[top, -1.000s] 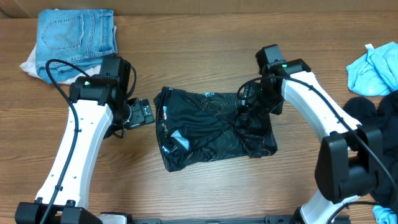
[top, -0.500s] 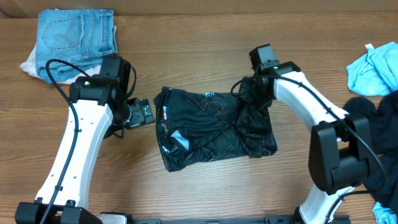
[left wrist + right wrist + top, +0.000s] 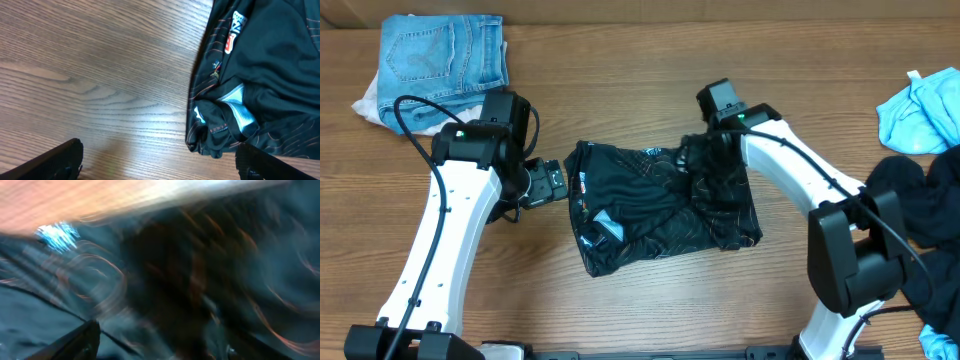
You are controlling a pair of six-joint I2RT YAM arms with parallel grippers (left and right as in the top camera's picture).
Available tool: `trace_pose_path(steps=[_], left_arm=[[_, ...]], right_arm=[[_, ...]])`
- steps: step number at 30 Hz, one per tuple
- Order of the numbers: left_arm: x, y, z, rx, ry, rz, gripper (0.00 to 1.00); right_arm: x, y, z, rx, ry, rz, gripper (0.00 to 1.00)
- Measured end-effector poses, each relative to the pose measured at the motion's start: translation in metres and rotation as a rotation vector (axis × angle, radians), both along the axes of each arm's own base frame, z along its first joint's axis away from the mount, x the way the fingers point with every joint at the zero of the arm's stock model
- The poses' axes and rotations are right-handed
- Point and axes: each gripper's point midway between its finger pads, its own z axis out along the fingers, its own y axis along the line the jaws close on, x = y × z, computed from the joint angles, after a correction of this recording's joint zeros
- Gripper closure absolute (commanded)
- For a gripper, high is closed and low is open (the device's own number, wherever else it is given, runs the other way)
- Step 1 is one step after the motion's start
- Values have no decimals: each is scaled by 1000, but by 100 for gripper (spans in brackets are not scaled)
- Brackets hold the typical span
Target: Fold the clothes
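The black jersey (image 3: 650, 205) lay mid-table; since a second before, its far right corner had been drawn up and leftward, so a fold seemed under way; the right gripper (image 3: 708, 150) apparently pinched that corner, its own view mere blur; the left gripper (image 3: 555, 183) sat just left, jaws spread, plain only from the left wrist.

Wooden table (image 3: 650, 320), brown, long grain lines run left to right, swirled grain shown in the left wrist view, paler tan strip (image 3: 720, 8) seen along its far edge
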Motion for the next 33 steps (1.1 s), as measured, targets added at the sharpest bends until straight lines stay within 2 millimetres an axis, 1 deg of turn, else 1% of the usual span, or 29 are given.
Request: trace_pose_path(steps=[2, 3, 4, 6, 8, 9, 10, 13, 14, 15, 18, 22, 25, 27, 29, 33], left_arm=[[0, 0, 0, 0, -1, 0, 0], [0, 0, 0, 0, -1, 0, 0], [1, 0, 0, 0, -3, 0, 0], [2, 0, 0, -1, -8, 0, 0], [3, 0, 0, -2, -11, 0, 0], [3, 0, 0, -1, -13, 0, 0], [3, 0, 0, -2, -13, 0, 0], [3, -1, 0, -6, -11, 0, 0], [2, -2, 0, -8, -9, -1, 0], [2, -1, 0, -8, -6, -1, 0], [0, -1, 0, -8, 1, -1, 0], [0, -2, 0, -10, 0, -1, 0], [0, -2, 0, -11, 0, -1, 0], [0, -2, 0, -11, -1, -1, 0], [0, -2, 0, -11, 0, -1, 0], [1, -2, 0, -11, -1, -1, 0]], right_arm=[[-7, -14, 3, -34, 48, -16, 18], [-7, -21, 7, -46, 58, -20, 18], [-4, -28, 14, -49, 56, -22, 18], [6, -37, 31, -33, 25, -23, 24], [19, -43, 47, -8, -25, -29, 42], [25, -44, 54, 6, -55, -31, 59], [28, -45, 59, 15, -77, -28, 68], [38, -40, 64, 38, -125, -10, 89], [41, -38, 64, 46, -138, -13, 93], [41, -36, 63, 52, -140, -14, 96], [39, -34, 51, 62, -127, -29, 96], [27, -34, 19, 63, -48, -40, 96], [18, -29, -7, 78, 27, -39, 96], [14, -21, -19, 97, 56, -27, 96], [11, -7, -25, 119, 67, -1, 96], [2, 24, -24, 152, 65, 72, 96]])
